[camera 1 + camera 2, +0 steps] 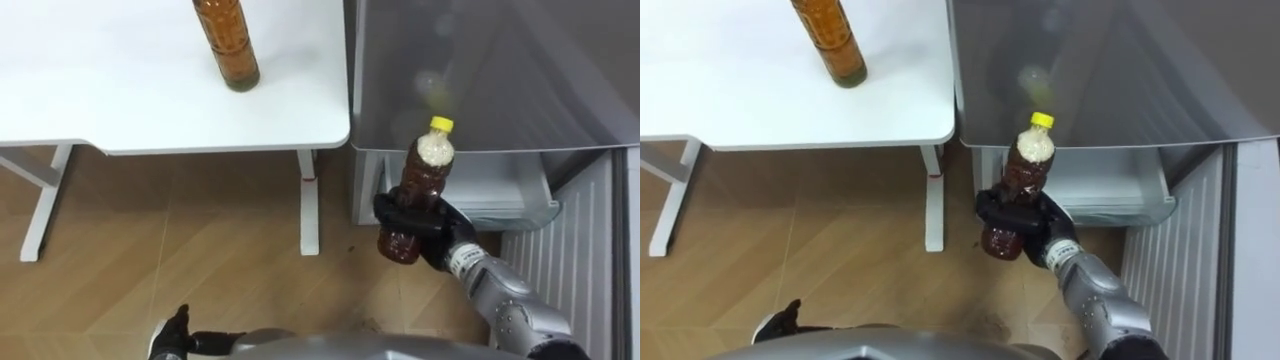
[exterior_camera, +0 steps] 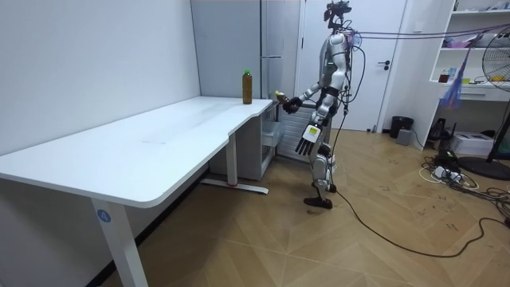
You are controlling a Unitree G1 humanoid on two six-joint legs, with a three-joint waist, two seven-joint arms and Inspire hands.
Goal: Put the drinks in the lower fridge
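My right hand (image 1: 428, 228) is shut on a brown drink bottle (image 1: 424, 172) with a yellow cap, held tilted above the floor in front of the grey fridge (image 1: 500, 70). Just behind the bottle, the fridge's lower compartment (image 1: 500, 195) stands open, showing a pale drawer. A second bottle of amber drink (image 1: 228, 45) stands on the white table (image 1: 120, 90) near its right end. My left hand (image 1: 172, 335) hangs low by my side; the room view shows this left hand (image 2: 307, 143) with its fingers straight, holding nothing.
I stand on wooden floor in front of the table's end and the fridge. A ribbed white panel (image 1: 575, 260) of the open lower door stands at my right. The table's white legs (image 1: 309, 200) are close on the left. Shelves and a fan (image 2: 498, 88) stand behind me.
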